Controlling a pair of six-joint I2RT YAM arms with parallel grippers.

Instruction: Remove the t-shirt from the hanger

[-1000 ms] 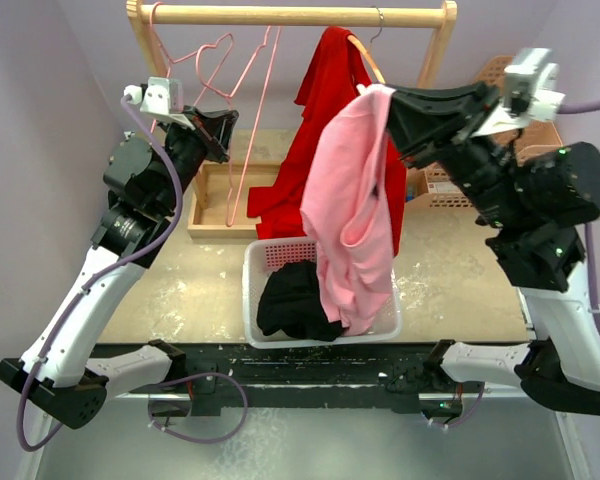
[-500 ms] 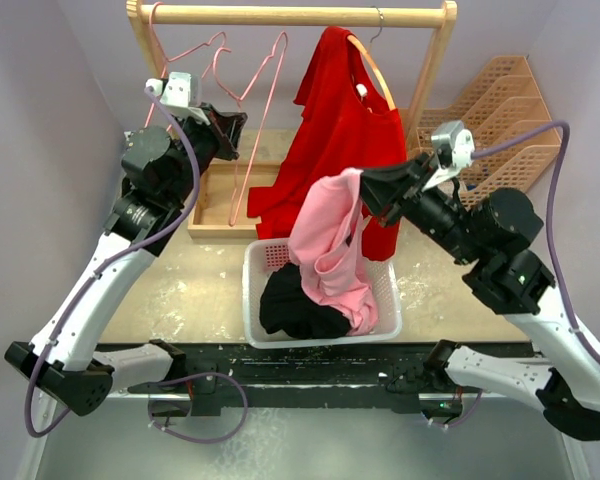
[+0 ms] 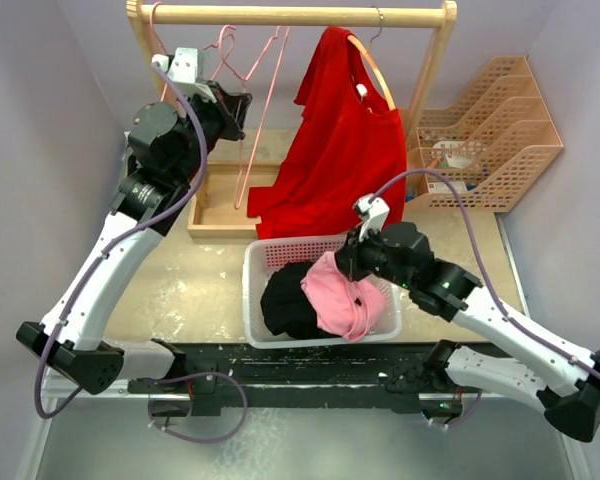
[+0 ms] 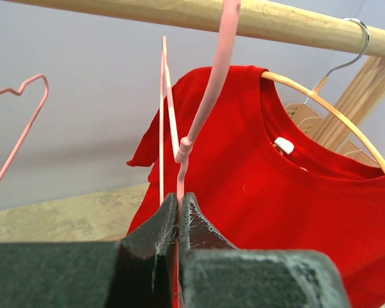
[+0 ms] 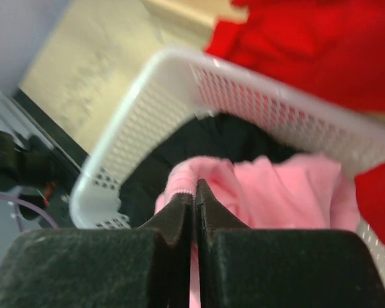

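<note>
The pink t-shirt (image 3: 340,303) is off the pink hanger (image 4: 207,96) and bunched in the white basket (image 3: 248,290) at the table's near edge, right tool (image 5: 194,192) pinched shut on its fold, left tool (image 4: 179,204) clamped on the bare hanger, so seemingly only release remains.

Beige table (image 3: 180,275) carries white basket (image 3: 248,300), wooden tray (image 3: 216,231), peach organizer (image 3: 500,140).

Inside white, hole-patterned basket (image 3: 248,290): pink t-shirt (image 3: 340,300) beside black garment (image 3: 285,298). Behind basket: red t-shirt (image 3: 340,150), pink wire hangers (image 4: 210,80), pale tan rail (image 3: 290,15).
</note>
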